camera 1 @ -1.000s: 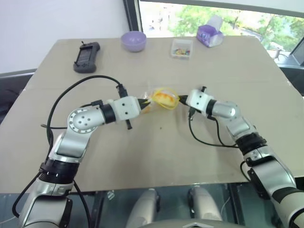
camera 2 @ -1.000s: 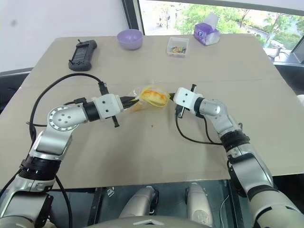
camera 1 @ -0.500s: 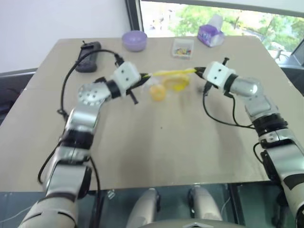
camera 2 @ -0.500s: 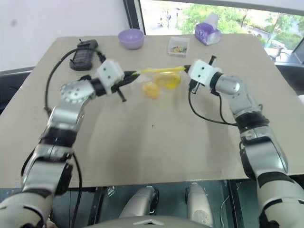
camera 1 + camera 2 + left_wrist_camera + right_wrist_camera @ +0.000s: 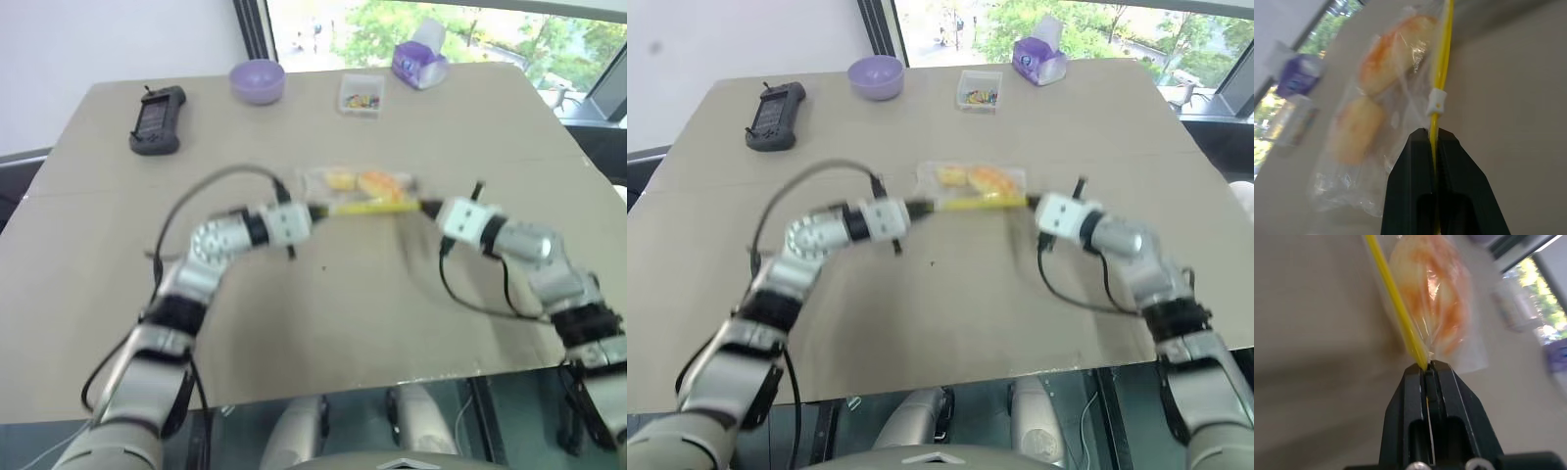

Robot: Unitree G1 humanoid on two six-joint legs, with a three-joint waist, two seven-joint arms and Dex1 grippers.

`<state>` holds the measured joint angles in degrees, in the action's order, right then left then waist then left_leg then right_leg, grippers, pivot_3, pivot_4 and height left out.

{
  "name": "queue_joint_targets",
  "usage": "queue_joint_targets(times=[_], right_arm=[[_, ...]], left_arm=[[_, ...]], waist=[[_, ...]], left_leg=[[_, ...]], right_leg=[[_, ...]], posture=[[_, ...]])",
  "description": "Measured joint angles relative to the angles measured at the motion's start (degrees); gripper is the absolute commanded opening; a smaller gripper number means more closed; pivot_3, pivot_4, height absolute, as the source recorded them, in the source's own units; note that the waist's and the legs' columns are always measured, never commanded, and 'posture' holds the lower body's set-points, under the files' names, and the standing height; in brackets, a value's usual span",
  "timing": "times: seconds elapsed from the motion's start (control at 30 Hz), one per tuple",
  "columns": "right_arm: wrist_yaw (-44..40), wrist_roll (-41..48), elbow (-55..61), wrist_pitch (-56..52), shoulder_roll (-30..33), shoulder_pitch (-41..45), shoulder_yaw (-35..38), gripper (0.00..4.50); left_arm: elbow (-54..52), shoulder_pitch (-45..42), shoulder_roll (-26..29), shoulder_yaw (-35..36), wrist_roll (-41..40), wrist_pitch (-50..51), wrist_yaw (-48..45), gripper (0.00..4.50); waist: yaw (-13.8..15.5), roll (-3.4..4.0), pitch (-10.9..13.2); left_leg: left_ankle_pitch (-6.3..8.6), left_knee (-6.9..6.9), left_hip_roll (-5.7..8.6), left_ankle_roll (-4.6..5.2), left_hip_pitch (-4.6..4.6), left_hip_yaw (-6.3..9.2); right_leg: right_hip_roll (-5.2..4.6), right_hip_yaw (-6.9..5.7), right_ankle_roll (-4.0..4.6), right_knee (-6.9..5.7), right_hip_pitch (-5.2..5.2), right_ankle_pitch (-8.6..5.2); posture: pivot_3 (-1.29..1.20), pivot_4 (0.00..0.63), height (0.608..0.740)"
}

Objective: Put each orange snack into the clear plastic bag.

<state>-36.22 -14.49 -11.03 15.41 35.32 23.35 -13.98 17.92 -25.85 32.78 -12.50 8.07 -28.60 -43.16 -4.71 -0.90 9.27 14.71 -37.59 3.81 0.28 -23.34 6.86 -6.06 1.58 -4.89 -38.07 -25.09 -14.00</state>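
The clear plastic bag [image 5: 358,186] is stretched between my two grippers by its yellow closure strip [image 5: 367,207], low over the table. Both orange snacks sit inside it: the yellow-orange bun [image 5: 379,183] [image 5: 1437,298] toward my right gripper, and the smaller pale piece [image 5: 338,180] [image 5: 1354,129] toward my left. My left gripper [image 5: 1432,134] [image 5: 318,210] is shut on the strip's left end, just behind a small white slider [image 5: 1436,102]. At the right end, my right gripper [image 5: 1425,366] [image 5: 423,207] is shut on the strip.
Along the far side of the table [image 5: 323,323] stand a black handheld device [image 5: 157,119], a purple bowl [image 5: 257,78], a small clear box of coloured bits [image 5: 361,95] and a purple tissue box [image 5: 419,61]. Black cables loop from both wrists over the table.
Both arms have come down from a raised position, lowering the stretched bag toward the table. A second ago the bag was bunched between the grippers; now its strip is pulled straight. The camera has shifted too.
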Motion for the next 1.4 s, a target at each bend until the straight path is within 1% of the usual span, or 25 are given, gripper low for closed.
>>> queue_joint_targets(times=[0.03, 0.07, 0.1, 0.13, 0.17, 0.2, 0.23, 0.27, 0.3, 0.43, 0.5, 0.57, 0.67, 0.77, 0.87, 0.93, 0.97, 1.0, 1.03, 1.07, 1.4], right_arm=[[0.04, -0.89, 1.13, -0.59, 0.05, -0.81, -0.49, 0.01], [-0.47, -1.18, 2.98, -1.74, 0.13, -2.12, -0.62, 0.01], [-0.91, -1.15, 3.73, -2.31, 0.19, -2.62, -0.62, 0.01], [-1.51, -0.90, 4.81, -3.57, 0.27, -3.16, -0.60, 0.60], [-1.81, -0.71, 5.64, -4.36, 0.32, -3.40, -0.51, 0.97], [-2.09, -0.15, 6.94, -5.38, 0.56, -4.03, 0.35, 1.63], [-2.11, 0.09, 7.28, -5.65, 0.66, -4.21, 0.76, 1.98], [-2.08, 0.90, 8.37, -6.47, 0.81, -4.87, 1.81, 2.24], [-2.03, 1.66, 9.58, -6.94, 1.00, -5.71, 2.99, 2.67], [-3.71, 4.99, 16.57, -8.10, 4.65, -8.29, 7.24, 2.67], [-4.26, 6.12, 20.43, -9.38, 4.59, -7.38, 8.12, 2.67], [-4.63, 6.12, 22.69, -10.25, 3.64, -5.16, 7.40, 2.67], [-5.11, 4.74, 24.53, -11.70, 0.95, 0.10, 3.88, 2.67], [-5.75, 2.93, 23.52, -11.52, -3.02, 5.06, -0.73, 2.67], [-6.00, 0.51, 19.21, -9.95, -7.12, 9.68, -5.96, 2.67], [-6.10, -0.36, 16.87, -8.35, -8.69, 11.31, -8.15, 2.67], [-6.14, -0.75, 15.45, -7.50, -9.32, 12.14, -8.89, 2.44], [-6.17, -1.00, 13.78, -6.78, -9.84, 12.94, -9.49, 2.13], [-6.24, -1.08, 12.77, -6.15, -9.97, 13.45, -9.90, 1.95], [-6.44, -1.22, 11.56, -5.39, -10.10, 13.98, -10.16, 1.62], [-7.41, -2.31, 7.42, -0.79, -11.08, 15.94, -10.79, 1.62]], left_arm=[[-2.42, 1.34, 0.45, 0.21, 0.52, 1.14, 0.47, 0.00], [-5.60, 3.29, 0.42, 0.74, 0.78, 3.38, 1.28, 0.00], [-6.83, 3.99, 0.39, 0.78, 0.78, 4.22, 1.67, 0.00], [-8.78, 4.95, 0.10, 1.04, 0.80, 6.07, 2.54, 0.00], [-10.15, 5.59, -0.07, 1.47, 0.87, 7.16, 3.51, 0.00], [-11.59, 5.93, -0.06, 2.48, 1.38, 7.97, 5.17, 0.00], [-11.87, 5.97, -0.04, 2.99, 1.61, 8.06, 5.75, 0.00], [-12.38, 6.07, 0.15, 3.58, 2.34, 8.09, 6.99, 0.00], [-12.77, 6.22, 0.36, 3.96, 3.23, 8.06, 8.01, 0.00], [-13.08, 7.40, 0.71, 5.24, 5.83, 8.05, 11.40, 0.00], [-14.21, 7.38, 0.69, 5.27, 6.31, 8.36, 11.92, 0.00], [-15.76, 7.20, 0.61, 5.26, 6.33, 8.85, 11.96, 0.00], [-17.71, 6.60, 0.66, 5.27, 6.26, 10.19, 11.59, 0.00], [-18.49, 6.67, 0.66, 5.07, 6.19, 11.06, 10.66, 0.00], [-19.77, 6.73, 0.69, 4.95, 5.64, 12.57, 9.26, 0.00], [-20.18, 6.71, 0.72, 4.93, 5.40, 13.53, 8.68, 0.00], [-20.54, 6.72, 0.77, 4.91, 5.34, 14.14, 8.25, 0.00], [-21.11, 6.71, 0.85, 4.91, 5.29, 14.66, 7.83, 0.00], [-21.51, 6.71, 0.92, 4.91, 5.28, 14.88, 7.64, 0.00], [-22.09, 6.70, 1.08, 4.91, 5.28, 15.29, 7.22, 0.00], [-26.65, 7.12, 1.55, 4.79, 5.71, 19.94, 6.05, 0.00]], waist=[[0.17, 0.02, 0.00], [0.61, 0.04, 0.02], [0.93, 0.05, 0.03], [1.32, 0.10, 0.13], [1.79, 0.11, 0.16], [2.28, 0.11, 0.16], [2.47, 0.11, 0.16], [2.61, 0.11, 0.16], [2.86, 0.11, 0.16], [2.98, 0.12, 0.15], [2.71, 0.11, 0.15], [2.46, 0.11, 0.15], [2.54, 0.11, 0.15], [2.42, 0.11, 0.15], [2.49, 0.11, 0.15], [2.71, 0.11, 0.15], [2.74, 0.11, 0.15], [2.73, 0.10, 0.15], [2.71, 0.10, 0.15], [2.69, 0.10, 0.15], [2.38, 0.11, 0.15]], left_leg=[[-0.01, -0.10, 0.03, 0.00, 0.09, -0.07], [0.00, -0.11, 0.00, 0.02, 0.47, -0.14], [0.14, -0.11, -0.03, 0.27, 0.85, -0.11], [0.15, -0.10, -0.05, 0.29, 1.27, -0.12], [0.16, -0.08, -0.09, 0.30, 1.63, -0.12], [0.15, -0.09, -0.11, 0.30, 1.77, -0.12], [0.15, -0.16, -0.13, 0.30, 1.78, -0.11], [0.15, -0.19, -0.14, 0.30, 1.77, -0.10], [0.14, -0.24, -0.15, 0.29, 1.75, -0.05], [0.14, -0.28, -0.12, 0.27, 1.60, 0.08], [0.15, -0.28, -0.12, 0.26, 1.53, 0.06], [0.15, -0.25, -0.12, 0.26, 1.38, 0.04], [0.15, -0.18, -0.13, 0.26, 1.38, 0.07], [0.15, -0.17, -0.13, 0.26, 1.39, 0.05], [0.14, -0.17, -0.12, 0.25, 1.37, 0.07], [0.07, -0.16, -0.11, 0.12, 1.34, 0.10], [0.04, -0.16, -0.09, 0.07, 1.32, 0.10], [0.04, -0.16, -0.08, 0.06, 1.32, 0.10], [0.03, -0.15, -0.08, 0.05, 1.31, 0.09], [0.03, -0.13, -0.08, 0.04, 1.32, 0.10], [0.02, 0.09, -0.10, 0.03, 1.35, 0.06]], right_leg=[[0.03, 0.04, -0.02, -0.09, 0.06, 0.09], [0.10, 0.09, 0.00, -0.10, 0.43, 0.18], [0.16, 0.05, -0.01, -0.07, 0.83, 0.18], [0.23, -0.04, -0.02, 0.10, 1.37, 0.18], [0.27, -0.04, -0.03, 0.12, 1.75, 0.18], [0.29, -0.06, -0.03, 0.11, 1.89, 0.19], [0.33, -0.10, -0.03, 0.11, 1.93, 0.23], [0.34, -0.13, -0.03, 0.10, 1.93, 0.24], [0.35, -0.16, -0.01, 0.09, 1.93, 0.26], [0.27, -0.07, -0.02, 0.13, 1.82, 0.28], [0.26, -0.05, -0.03, 0.15, 1.73, 0.28], [0.26, -0.04, -0.02, 0.14, 1.56, 0.28], [0.26, -0.07, -0.02, 0.16, 1.54, 0.28], [0.27, -0.06, -0.02, 0.16, 1.54, 0.28], [0.26, -0.06, -0.02, 0.19, 1.53, 0.28], [0.26, -0.10, -0.02, 0.23, 1.53, 0.28], [0.24, -0.09, -0.02, 0.25, 1.52, 0.28], [0.23, -0.09, -0.02, 0.26, 1.52, 0.28], [0.23, -0.09, -0.02, 0.27, 1.52, 0.28], [0.23, -0.09, -0.02, 0.28, 1.52, 0.28], [0.24, -0.06, -0.01, 0.30, 1.42, 0.28]], posture=[[0.00, 0.150, 0.740], [0.00, 0.150, 0.740], [0.00, 0.150, 0.740], [0.00, 0.150, 0.740], [0.00, 0.150, 0.740], [0.00, 0.150, 0.740], [0.00, 0.150, 0.740], [0.00, 0.150, 0.740], [0.00, 0.150, 0.740], [0.00, 0.150, 0.740], [0.00, 0.150, 0.740], [0.00, 0.150, 0.740], [0.00, 0.150, 0.740], [0.00, 0.150, 0.740], [0.00, 0.150, 0.740], [0.00, 0.150, 0.740], [0.00, 0.150, 0.740], [0.00, 0.150, 0.740], [0.00, 0.150, 0.740], [0.00, 0.150, 0.740], [0.00, 0.150, 0.740]])
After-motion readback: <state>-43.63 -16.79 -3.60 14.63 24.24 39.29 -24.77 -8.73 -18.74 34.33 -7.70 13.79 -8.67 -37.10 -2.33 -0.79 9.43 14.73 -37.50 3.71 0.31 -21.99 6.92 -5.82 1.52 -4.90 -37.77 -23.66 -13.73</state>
